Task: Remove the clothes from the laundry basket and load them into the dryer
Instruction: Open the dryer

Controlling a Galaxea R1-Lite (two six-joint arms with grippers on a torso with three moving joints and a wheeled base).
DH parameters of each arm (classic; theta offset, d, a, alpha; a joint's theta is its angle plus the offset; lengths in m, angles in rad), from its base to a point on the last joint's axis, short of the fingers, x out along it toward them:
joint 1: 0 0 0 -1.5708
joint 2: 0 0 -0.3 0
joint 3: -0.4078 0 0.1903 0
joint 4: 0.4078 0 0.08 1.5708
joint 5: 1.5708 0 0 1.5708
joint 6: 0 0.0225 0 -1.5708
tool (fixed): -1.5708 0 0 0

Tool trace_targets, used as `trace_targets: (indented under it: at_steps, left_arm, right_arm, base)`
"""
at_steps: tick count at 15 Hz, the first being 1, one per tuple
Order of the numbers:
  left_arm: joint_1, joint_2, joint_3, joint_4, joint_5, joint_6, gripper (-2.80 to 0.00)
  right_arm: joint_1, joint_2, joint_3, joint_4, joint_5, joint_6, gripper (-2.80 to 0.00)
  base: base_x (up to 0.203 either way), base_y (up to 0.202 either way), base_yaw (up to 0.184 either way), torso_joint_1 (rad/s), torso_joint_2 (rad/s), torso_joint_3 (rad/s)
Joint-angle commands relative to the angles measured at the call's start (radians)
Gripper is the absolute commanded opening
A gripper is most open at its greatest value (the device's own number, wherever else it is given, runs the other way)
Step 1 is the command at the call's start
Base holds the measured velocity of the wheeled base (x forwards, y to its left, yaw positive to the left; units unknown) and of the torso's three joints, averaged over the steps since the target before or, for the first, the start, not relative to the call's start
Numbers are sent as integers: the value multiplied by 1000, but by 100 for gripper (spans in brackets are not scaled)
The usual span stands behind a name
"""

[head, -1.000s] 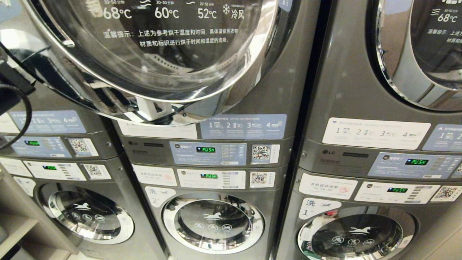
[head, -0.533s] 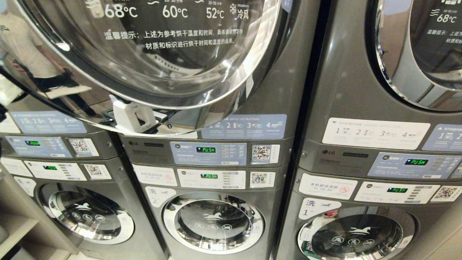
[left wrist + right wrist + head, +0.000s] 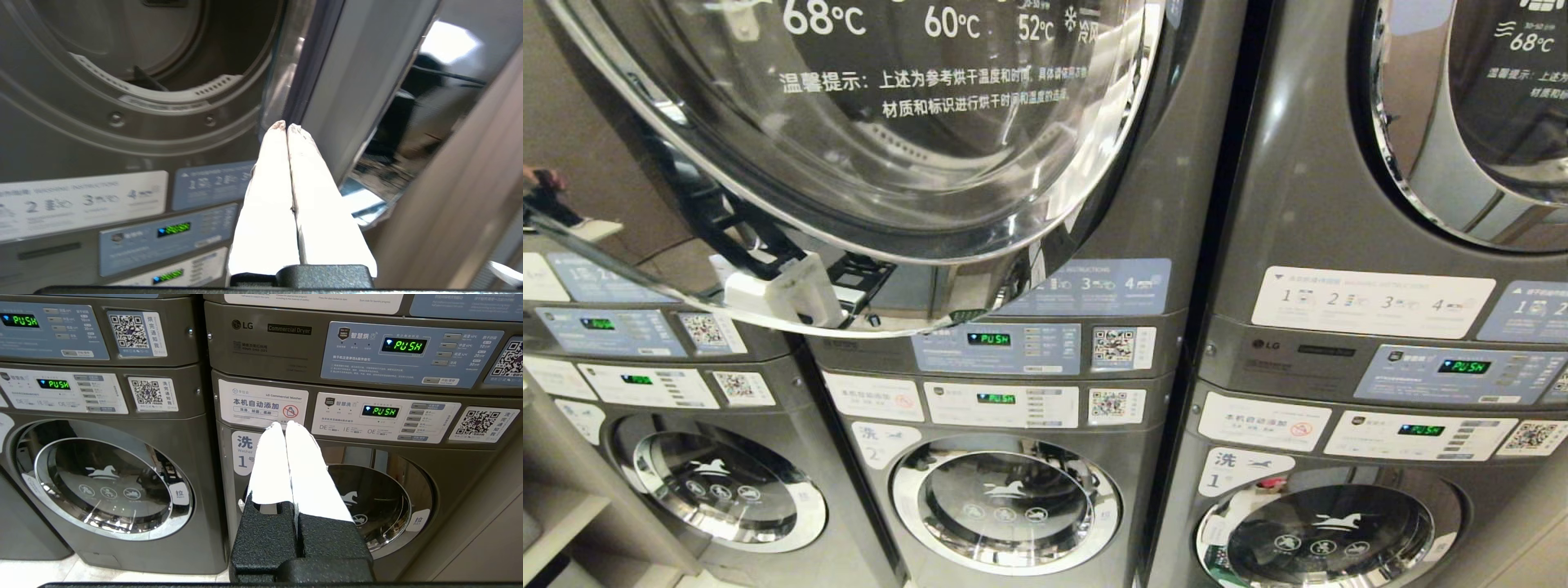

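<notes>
Clothes nowhere in view, basket neither. Likely soft, light, floppy; best pinched at a bunched fold. Dryer door [image 3: 890, 163] swung open, drum [image 3: 135, 53] bare behind it. Left gripper [image 3: 286, 127] just beside door edge, fingers pressed together, empty. Right gripper [image 3: 284, 425] low before washer [image 3: 367, 498] under dryer, clenched, empty.

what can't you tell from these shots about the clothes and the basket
- Laundry basket: in no view; the frames stop short of it.
- Clothes: none visible; dryer drum cut off by the left wrist view's top edge.
- Dryer door: top cropped in the head view.
</notes>
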State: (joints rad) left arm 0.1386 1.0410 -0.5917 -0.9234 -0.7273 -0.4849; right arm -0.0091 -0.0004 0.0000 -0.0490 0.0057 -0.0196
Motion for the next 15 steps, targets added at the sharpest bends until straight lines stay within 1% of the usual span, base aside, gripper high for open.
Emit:
trace_targets:
  at_steps: [1, 3, 5, 7, 12, 13, 15]
  left_arm:
    - [-20, -85, 0, 40, -4, -3, -280]
    - [-55, -117, 3, 87, -5, 1, -280]
    - [-85, -118, 1, 98, -6, 21, -280]
    - [-131, -109, 0, 104, -6, 34, -280]
    - [-244, -99, -2, 156, -6, 118, -280]
    - [-265, -96, -3, 160, -6, 126, -280]
    - [-283, -79, -6, 161, -6, 136, -280]
  right_arm:
    - [0, 0, 18, 0, 0, 0, -280]
    - [0, 0, 18, 0, 0, 0, -280]
    - [0, 0, 18, -2, 0, 0, -280]
    - [0, 1, 18, 0, 0, 0, -280]
    - [0, 1, 17, 0, 0, 0, -280]
    - [0, 0, 17, 1, 0, 0, -280]
    - [0, 0, 17, 1, 0, 0, -280]
  base:
    - [0, 0, 0, 0, 0, 0]
    - [0, 0, 0, 0, 0, 0]
    - [0, 0, 0, 0, 0, 0]
    - [0, 0, 0, 0, 0, 0]
    - [0, 0, 0, 0, 0, 0]
    - [0, 0, 0, 0, 0, 0]
    - [0, 0, 0, 0, 0, 0]
